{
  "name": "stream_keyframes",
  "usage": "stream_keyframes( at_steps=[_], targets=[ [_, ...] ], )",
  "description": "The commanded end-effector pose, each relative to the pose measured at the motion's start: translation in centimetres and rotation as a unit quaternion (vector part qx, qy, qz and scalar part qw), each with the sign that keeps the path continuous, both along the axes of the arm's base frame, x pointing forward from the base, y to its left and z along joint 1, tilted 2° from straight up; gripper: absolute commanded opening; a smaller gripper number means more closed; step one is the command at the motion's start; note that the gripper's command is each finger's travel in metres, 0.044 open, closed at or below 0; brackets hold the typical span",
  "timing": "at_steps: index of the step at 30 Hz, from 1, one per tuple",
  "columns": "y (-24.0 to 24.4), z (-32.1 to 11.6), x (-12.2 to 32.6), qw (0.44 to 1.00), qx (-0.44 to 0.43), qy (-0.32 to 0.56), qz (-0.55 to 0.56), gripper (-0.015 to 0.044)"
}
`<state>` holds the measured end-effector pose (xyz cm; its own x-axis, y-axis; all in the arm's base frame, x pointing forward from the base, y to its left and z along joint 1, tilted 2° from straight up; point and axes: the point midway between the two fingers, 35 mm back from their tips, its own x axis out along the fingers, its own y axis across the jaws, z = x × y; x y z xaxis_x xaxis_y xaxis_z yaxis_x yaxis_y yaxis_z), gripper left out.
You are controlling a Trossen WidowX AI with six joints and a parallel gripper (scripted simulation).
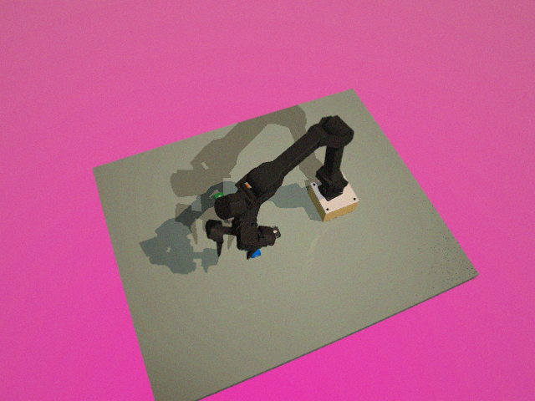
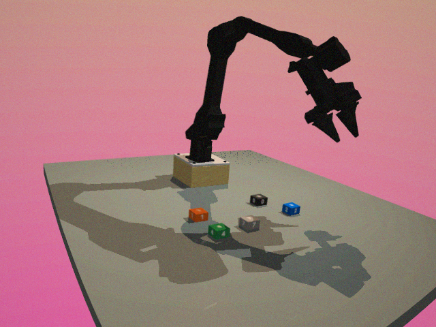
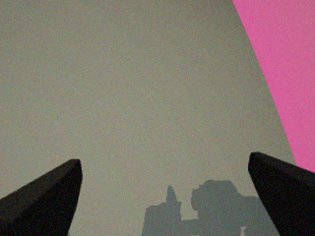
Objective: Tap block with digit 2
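The blue block (image 1: 256, 253) (image 2: 291, 208) shows the digit 2 and sits on the table at the right of the group in the exterior view. In the top view it is partly hidden behind a fingertip. My gripper (image 1: 233, 256) (image 2: 348, 139) (image 3: 166, 164) is open and empty, high above the table, its fingers pointing down at a slant. The wrist view shows no block between or near the fingers, only table surface and the arm's shadow.
Other blocks in the exterior view: black 0 (image 2: 258, 199), orange 1 (image 2: 198, 214), grey 7 (image 2: 248, 224) and green 4 (image 2: 219, 231). The green, black and orange ones show partly in the top view (image 1: 219, 195); the arm hides the grey one there. The robot base (image 1: 333, 205) (image 2: 200, 174) stands behind them.
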<state>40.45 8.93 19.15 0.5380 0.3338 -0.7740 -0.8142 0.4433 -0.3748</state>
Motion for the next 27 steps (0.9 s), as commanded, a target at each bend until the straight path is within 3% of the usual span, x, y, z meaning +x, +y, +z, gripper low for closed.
stream_keyframes(
  at_steps=[1, 8, 15, 27],
  targets=[
    [-7.0, -2.6, -1.0, 0.989, 0.001, 0.074, -0.127, 0.04],
    [-18.6, -6.1, -6.2, 0.914, 0.018, 0.196, -0.356, 0.04],
    [-26.8, -8.5, -14.8, 0.772, 0.049, 0.303, -0.556, 0.04],
    [-27.5, -8.8, -16.0, 0.752, 0.053, 0.314, -0.577, 0.04]
  ],
)
